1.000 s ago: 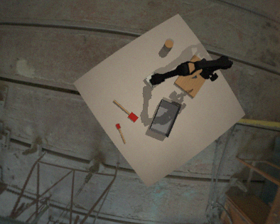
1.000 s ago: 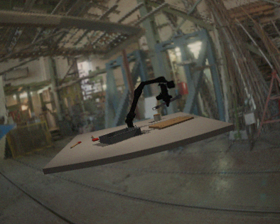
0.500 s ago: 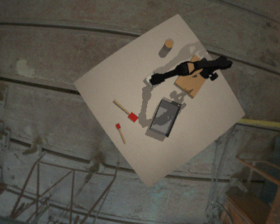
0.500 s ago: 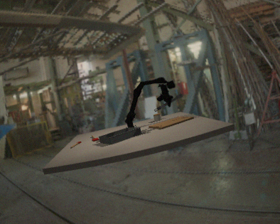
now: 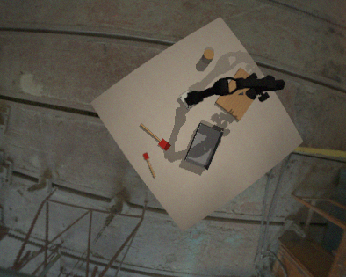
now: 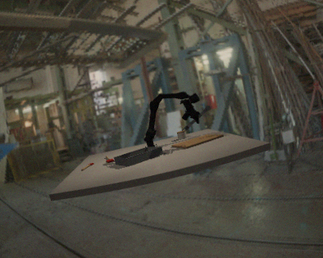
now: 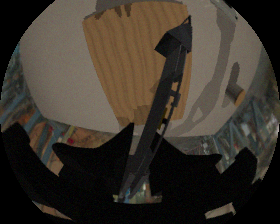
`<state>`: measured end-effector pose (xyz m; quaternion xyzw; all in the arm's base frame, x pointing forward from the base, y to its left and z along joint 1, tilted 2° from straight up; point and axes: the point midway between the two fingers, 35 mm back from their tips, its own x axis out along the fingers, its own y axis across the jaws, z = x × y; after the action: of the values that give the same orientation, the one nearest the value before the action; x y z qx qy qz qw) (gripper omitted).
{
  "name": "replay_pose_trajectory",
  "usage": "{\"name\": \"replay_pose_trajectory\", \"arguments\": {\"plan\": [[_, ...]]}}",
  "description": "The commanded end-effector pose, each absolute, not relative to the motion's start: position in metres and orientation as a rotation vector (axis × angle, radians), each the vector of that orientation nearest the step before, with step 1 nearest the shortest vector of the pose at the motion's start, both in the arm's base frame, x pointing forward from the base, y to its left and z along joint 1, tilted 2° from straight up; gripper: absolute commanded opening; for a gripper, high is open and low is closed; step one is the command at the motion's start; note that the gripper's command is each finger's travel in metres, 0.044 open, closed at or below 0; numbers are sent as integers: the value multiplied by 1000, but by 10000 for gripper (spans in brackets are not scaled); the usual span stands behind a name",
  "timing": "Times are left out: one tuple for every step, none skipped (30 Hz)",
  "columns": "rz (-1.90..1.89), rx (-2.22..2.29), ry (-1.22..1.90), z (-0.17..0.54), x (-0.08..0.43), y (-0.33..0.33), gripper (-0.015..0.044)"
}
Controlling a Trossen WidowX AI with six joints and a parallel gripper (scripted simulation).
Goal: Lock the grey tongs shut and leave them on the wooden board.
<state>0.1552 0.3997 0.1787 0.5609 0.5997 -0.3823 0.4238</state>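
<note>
My gripper (image 6: 197,120) (image 7: 139,126) is shut on the grey tongs (image 6: 206,110) (image 7: 167,87), well above the table. The tongs slant in the exterior view, one end low at the left and the other raised at the right. In the wrist view their two arms lie close together, with a wide dark block at the far end; whether they are locked cannot be told. The wooden board (image 5: 237,107) (image 6: 199,141) (image 7: 132,65) lies below the tongs and gripper. The roasting tin (image 5: 212,133) (image 6: 138,156) stands on the table without the tongs across it.
A wood-topped cylinder (image 5: 208,53) (image 6: 181,135) (image 7: 240,97) stands beyond the board. A red-headed mallet (image 5: 164,144) and a smaller red-ended stick (image 5: 146,156) lie on the other side of the tin. The arm's base (image 5: 188,99) stands between tin and cylinder.
</note>
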Motion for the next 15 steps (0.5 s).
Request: {"name": "replay_pose_trajectory", "arguments": {"plan": [[-933,1459,1557,179,157,400,-150],[-926,1471,1569,179,157,401,-150],[-919,1482,1581,179,158,401,-150],[-912,1493,1593,179,158,402,-150],[-905,1505,1605,179,159,402,-150],[-898,1516,1617,179,159,402,-150],[-890,1527,1629,179,160,402,-150],[-882,1538,1641,178,160,402,-150],[-874,1548,1653,178,161,402,-150],[-865,1559,1665,178,161,402,-150],[-857,1569,1676,178,162,402,-150],[-848,1580,1688,178,162,402,-150],[-839,1589,1700,179,162,402,-150],[-830,1599,1711,179,163,402,-150],[-820,1609,1723,179,163,402,-150]]}}
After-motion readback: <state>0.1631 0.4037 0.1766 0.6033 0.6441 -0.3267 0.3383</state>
